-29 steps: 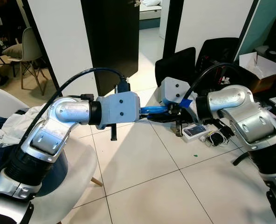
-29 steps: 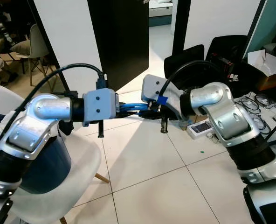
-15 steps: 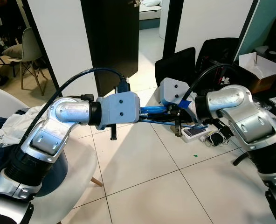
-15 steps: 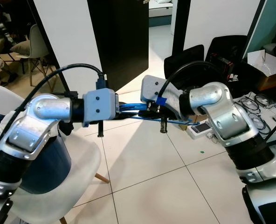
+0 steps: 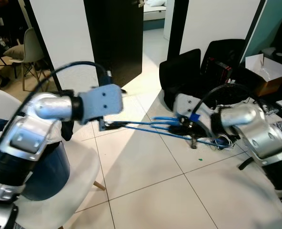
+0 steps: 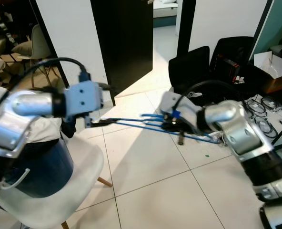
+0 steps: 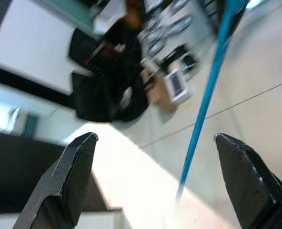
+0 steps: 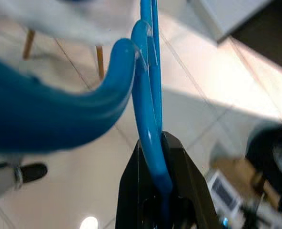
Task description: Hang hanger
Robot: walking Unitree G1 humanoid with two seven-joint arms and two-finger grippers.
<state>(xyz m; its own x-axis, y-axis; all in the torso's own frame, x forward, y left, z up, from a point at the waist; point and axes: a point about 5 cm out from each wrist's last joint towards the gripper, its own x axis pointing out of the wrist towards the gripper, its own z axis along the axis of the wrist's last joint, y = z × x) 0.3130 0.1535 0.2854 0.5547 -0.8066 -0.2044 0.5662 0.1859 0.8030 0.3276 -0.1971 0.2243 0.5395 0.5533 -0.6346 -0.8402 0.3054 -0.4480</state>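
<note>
The blue plastic hanger (image 5: pixel 160 128) is held in the air above the tiled floor (image 5: pixel 146 176), lying nearly level between the two arms, its thin bars running from the left wrist across to the right. Half a second ago both wrists were bunched close together over it; they have since drawn apart, the left arm swinging toward the white chair (image 5: pixel 79 191), so that the full length of the hanger now shows. The right gripper (image 8: pixel 162 191) is pinched tight on the hanger's curved section, the blue loop rising out from between its black fingers. The left gripper (image 7: pixel 155 181) stands wide apart, with one blue bar passing through the gap and touching neither finger. Judgement: the handover to the right arm appears complete, and the hanger is now carried by that arm alone. No rail or hook for hanging can be made out, so the task remains at an early stage. Black chairs (image 5: pixel 198 67) and cables (image 5: pixel 222 140) are on the floor beyond.
</note>
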